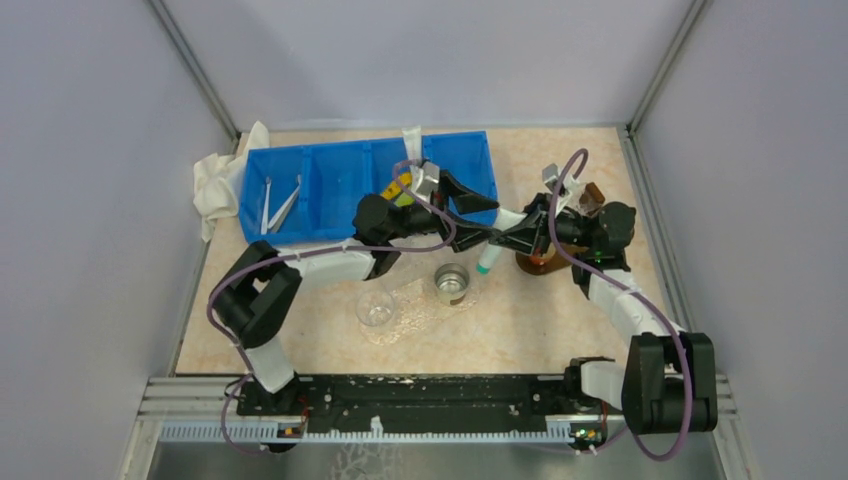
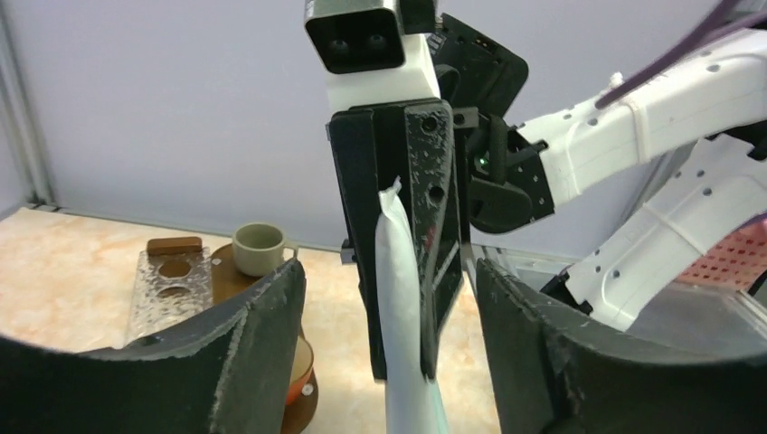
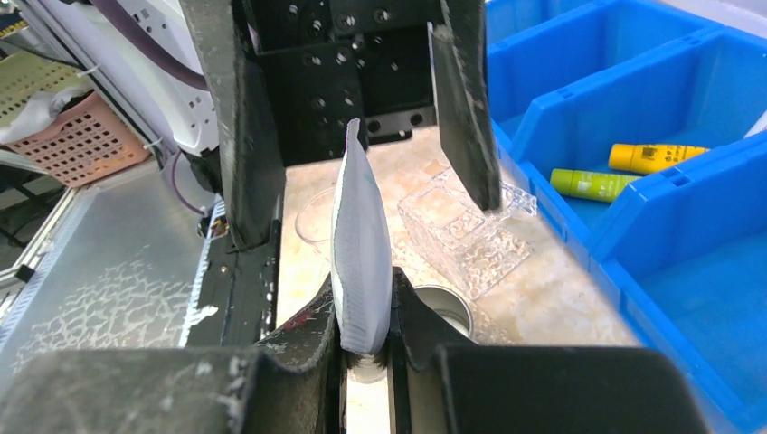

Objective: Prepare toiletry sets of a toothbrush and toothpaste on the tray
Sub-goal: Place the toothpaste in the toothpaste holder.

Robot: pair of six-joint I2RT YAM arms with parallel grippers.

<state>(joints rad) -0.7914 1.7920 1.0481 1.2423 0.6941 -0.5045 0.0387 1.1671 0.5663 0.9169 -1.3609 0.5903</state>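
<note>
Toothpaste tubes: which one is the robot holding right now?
The white tube, pinched between the fingers of the right gripper. The yellow tube and the green tube just lie in the blue bin, with nothing holding them.

Dark print on the yellow tube (image 3: 656, 155), seemingly lettering, is unreadable.

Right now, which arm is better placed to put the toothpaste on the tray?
Probably right: the right gripper is shut on the toothpaste tube, while the left gripper stands open, holding nothing.
</note>
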